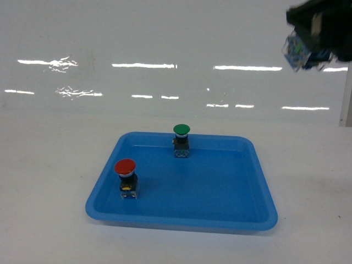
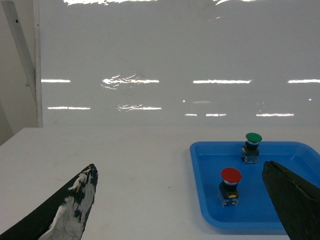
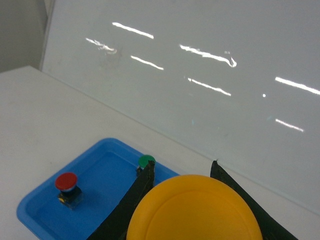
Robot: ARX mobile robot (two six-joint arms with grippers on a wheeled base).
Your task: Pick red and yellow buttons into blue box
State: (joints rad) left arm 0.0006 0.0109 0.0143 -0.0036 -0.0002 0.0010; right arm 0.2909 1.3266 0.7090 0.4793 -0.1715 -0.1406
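Blue shallow tray (image 1: 258, 184) sits mid-table and the deep blue box isn't in any view, so I can't say where the drop-off is.

Going left to right: the left gripper (image 2: 185, 210) hangs well above the bare table just left of the tray, fingers spread wide with nothing between them. One finger (image 2: 70, 210) has white scuffing on it.

Next, the red button (image 1: 125, 177) stands upright in the tray's near-left part, cap up, on its black-and-metal body. Well apart from it, the green button (image 1: 181, 139) stands near the far rim; leave that one alone.

Over on the right, the right gripper (image 1: 308, 41) is raised high above the table, off the tray's far-right corner. In the right wrist view its fingers (image 3: 135, 200) are clamped on the yellow button (image 3: 195, 210), whose cap fills the lower frame.

Handling-wise, I'd guess these are small, rigid and light, but top-heavy with that wide mushroom cap. The cap looks smooth and domed, so probably slippery. I'd take the red one by the squarish body under the cap, jaws across the flat sides, so it can't tip or squirt out.
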